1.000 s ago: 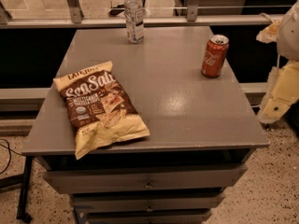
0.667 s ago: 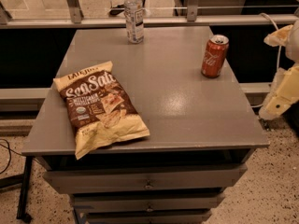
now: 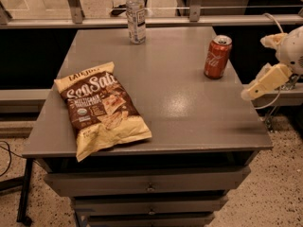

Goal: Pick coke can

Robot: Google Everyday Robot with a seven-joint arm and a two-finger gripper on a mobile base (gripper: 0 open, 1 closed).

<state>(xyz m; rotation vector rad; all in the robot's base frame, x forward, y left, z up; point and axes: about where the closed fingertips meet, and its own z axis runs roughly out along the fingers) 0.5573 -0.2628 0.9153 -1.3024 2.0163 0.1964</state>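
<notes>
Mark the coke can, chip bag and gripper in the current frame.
coke can (image 3: 217, 58): camera view, middle of its red side.
chip bag (image 3: 102, 109): camera view, centre of its brown front panel.
gripper (image 3: 254, 68): camera view, midway between its open fingertips, just right of the coke can.

Standing upright on the worktop (image 3: 189, 103): a small red-orange coke can (image 3: 217, 56).
Cylindrical, white script lettering, silver top; placed toward the far right edge, touched by nothing, with the end effector (image 3: 255, 67) just off that right side, fingers spread, near but apart.
</notes>
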